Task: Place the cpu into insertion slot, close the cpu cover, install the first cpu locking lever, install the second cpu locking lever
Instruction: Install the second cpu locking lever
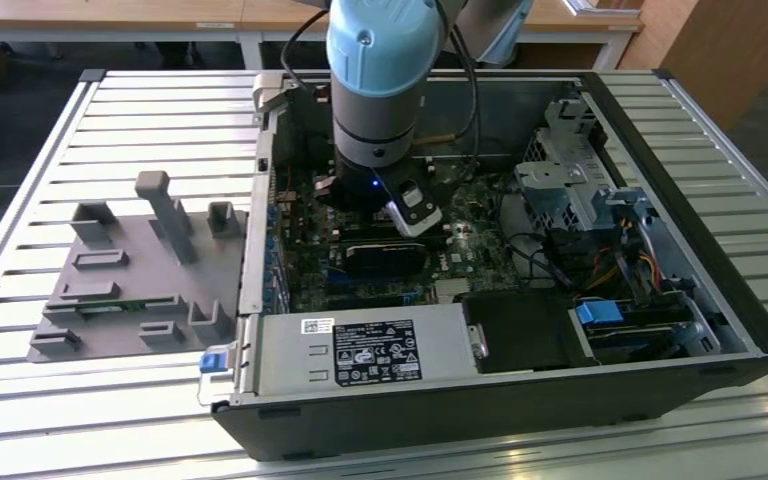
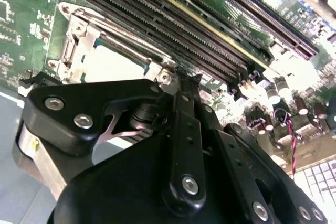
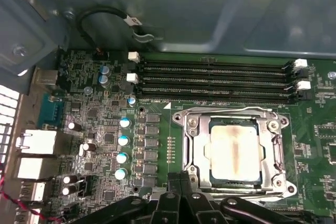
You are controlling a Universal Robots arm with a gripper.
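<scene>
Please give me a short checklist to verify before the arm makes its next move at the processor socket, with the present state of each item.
1. cpu seated in the insertion slot: ok, it lies flat inside.
2. cpu cover closed over the chip: ok, the frame lies down around it.
3. Locking levers latched: cannot tell.
4. gripper near the socket: ok, at its edge in both wrist views.
5. Finger state: closed, empty.
6. Memory slots beside the socket unobstructed: ok.

slatted metal table (image 1: 37, 400) bears open computer case (image 1: 704, 330), grey fixture (image 1: 131, 270).
</scene>
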